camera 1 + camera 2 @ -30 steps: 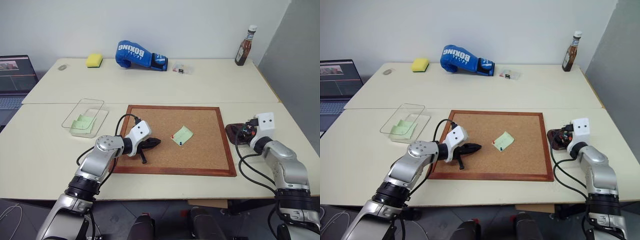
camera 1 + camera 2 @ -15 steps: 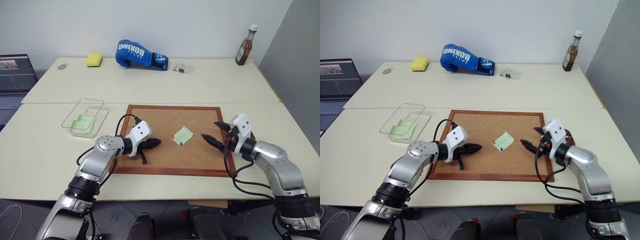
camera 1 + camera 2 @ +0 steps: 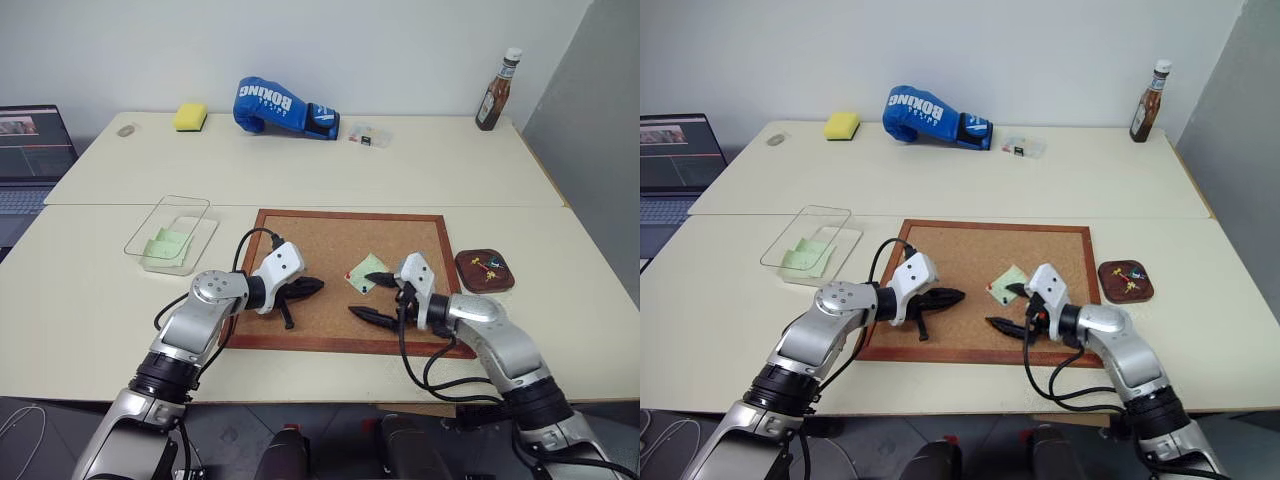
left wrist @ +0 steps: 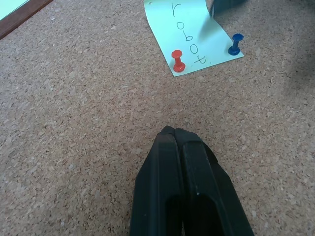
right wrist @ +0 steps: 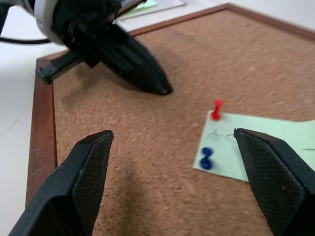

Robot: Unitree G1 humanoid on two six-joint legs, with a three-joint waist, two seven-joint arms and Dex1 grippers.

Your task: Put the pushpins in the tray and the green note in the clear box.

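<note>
The left gripper (image 3: 312, 285), two black fingers on a silver arm, hovers low over the large wood-framed corkboard (image 3: 300, 235) with its jaws pressed together and nothing between them; its tip points toward the small pale yellow-green square paper note (image 4: 189, 29), which lies on the cork a little ahead of the tip and apart from it. The note carries the handwritten word "robot" and is pinned along its near edge by two tiny pushpins, a red-headed pin (image 4: 177, 60) and a blue-headed pin (image 4: 236, 44), both standing in the paper. The right gripper (image 3: 372, 296) comes in from the opposite side with its jaws spread wide and empty; in its wrist view the note's pinned edge sits ahead of the gap between the two fingers, nearer the one finger than the other, and the red pin (image 5: 215, 109) and blue pin (image 5: 206, 157) stand clear of both. The two grippers face each other across the cork, tips apart. The small shallow dark maroon-brown oval tray (image 3: 484, 270) rests on the cream table (image 3: 420, 175) beyond the board's frame, behind the right gripper's arm, and holds what seem to be a few small coloured pins, too small to tell apart. The shallow transparent rectangular plastic box (image 3: 172, 234) stands well off behind the left gripper, with a mint-green note (image 3: 165, 244) lying inside it.
</note>
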